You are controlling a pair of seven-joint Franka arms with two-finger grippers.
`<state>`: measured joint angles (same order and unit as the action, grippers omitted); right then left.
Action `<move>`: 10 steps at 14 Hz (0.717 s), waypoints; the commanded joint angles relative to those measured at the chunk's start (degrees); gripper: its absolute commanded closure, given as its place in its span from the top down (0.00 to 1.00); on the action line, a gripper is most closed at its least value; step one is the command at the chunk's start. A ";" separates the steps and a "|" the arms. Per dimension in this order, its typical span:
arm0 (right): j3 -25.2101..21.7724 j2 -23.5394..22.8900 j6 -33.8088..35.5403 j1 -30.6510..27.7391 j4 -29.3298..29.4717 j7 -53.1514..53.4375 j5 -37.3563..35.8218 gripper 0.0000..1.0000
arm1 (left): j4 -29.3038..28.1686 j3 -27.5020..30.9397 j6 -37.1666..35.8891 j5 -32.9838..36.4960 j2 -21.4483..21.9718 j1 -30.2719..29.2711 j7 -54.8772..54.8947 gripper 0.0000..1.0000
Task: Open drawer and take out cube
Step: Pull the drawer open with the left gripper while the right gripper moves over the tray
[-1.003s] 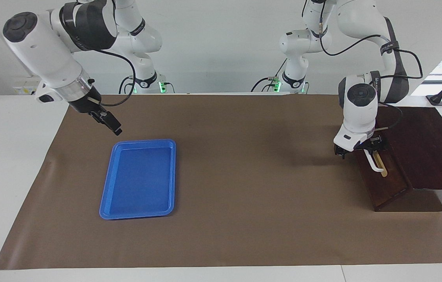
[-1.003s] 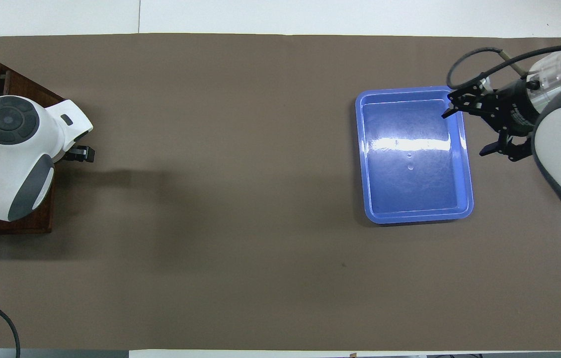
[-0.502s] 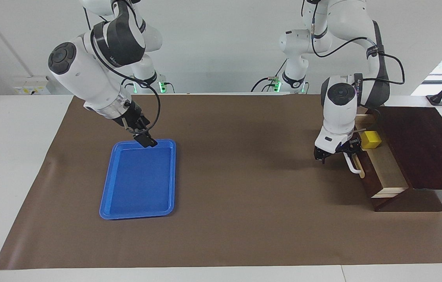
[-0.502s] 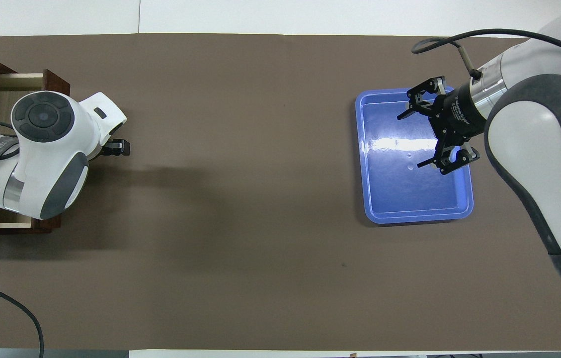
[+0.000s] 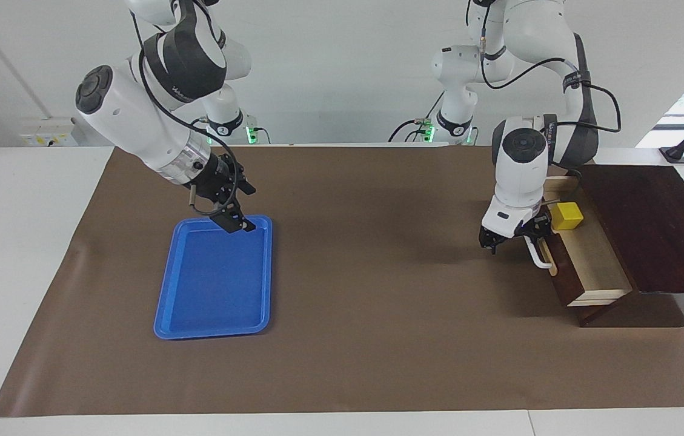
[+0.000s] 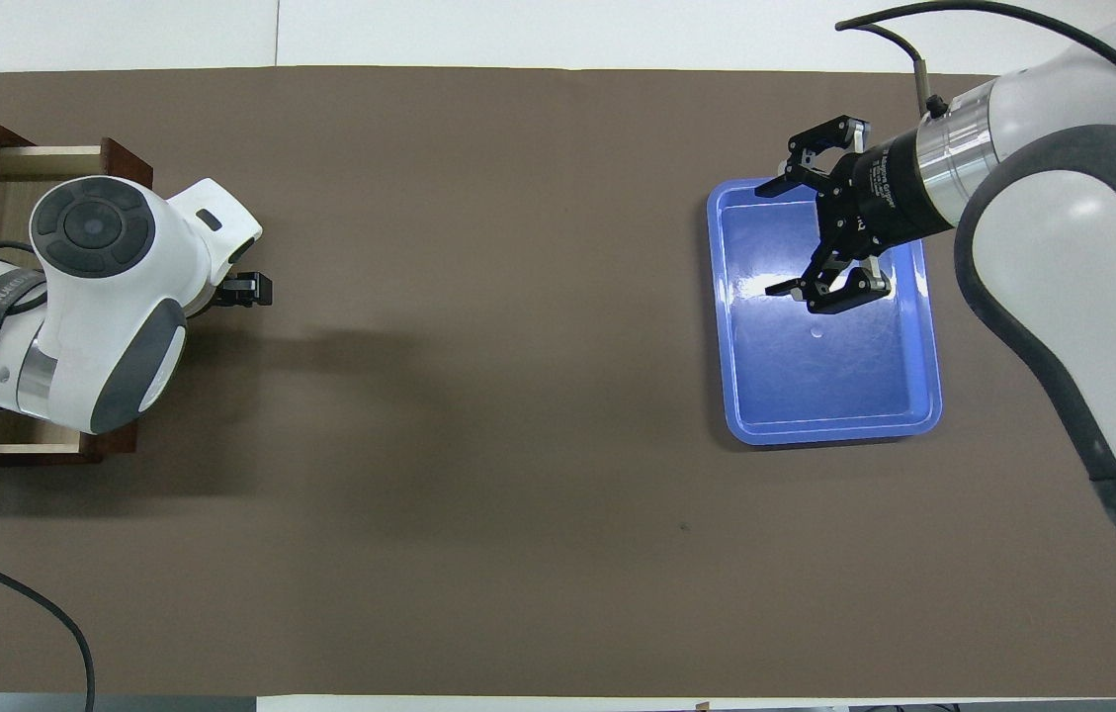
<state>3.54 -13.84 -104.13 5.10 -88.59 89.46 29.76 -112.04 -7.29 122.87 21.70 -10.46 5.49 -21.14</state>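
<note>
One camera sits high across the table (image 5: 342,363), facing the robots. The other looks steeply down from above their end. Both show the mat, tray (image 5: 163,303) and drawer (image 5: 590,266).

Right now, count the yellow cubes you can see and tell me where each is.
1. The cube sits inside the open drawer, at the end nearer the robots. Others may be hidden.

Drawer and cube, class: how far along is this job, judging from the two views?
Done: the drawer is pulled out of its box, its pale inside showing. In hand: the left gripper is at the white handle, jaws open. Left: the yellow cube sits in the drawer, unheld. The right gripper hangs open over the blue tray, holding nothing.
</note>
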 commanded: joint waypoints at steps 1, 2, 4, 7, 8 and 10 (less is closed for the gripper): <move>0.15 -1.63 -5.37 1.58 -1.84 -2.70 3.37 0.97 | 0.94 0.26 -1.06 -2.18 -1.14 2.77 -2.58 1.00; 0.15 -2.85 -6.34 1.50 -2.46 -4.63 5.38 0.97 | 0.94 0.26 -1.06 -2.18 -1.14 3.12 -3.28 1.00; 0.15 -5.75 -6.26 0.88 -2.73 -10.42 9.07 0.97 | 0.94 0.26 -1.06 -3.14 -1.14 3.74 -3.55 1.00; 0.15 -6.73 -7.67 1.67 -4.05 -13.26 10.58 0.97 | 0.94 0.26 -1.06 -3.59 -1.14 4.09 -3.90 1.00; 0.15 -6.99 -7.67 1.85 -4.05 -13.35 12.41 0.97 | 0.94 0.26 -1.23 -3.59 -1.14 4.01 -3.82 1.00; 0.15 -7.17 -7.76 2.28 -4.22 -13.35 13.05 0.97 | 0.94 0.26 -1.23 -3.59 -1.14 4.01 -3.82 1.00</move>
<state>3.51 -21.67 -110.85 7.07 -91.71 77.43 41.08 -111.97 -7.19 122.87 20.38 -10.63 7.37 -23.37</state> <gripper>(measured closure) 0.026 0.000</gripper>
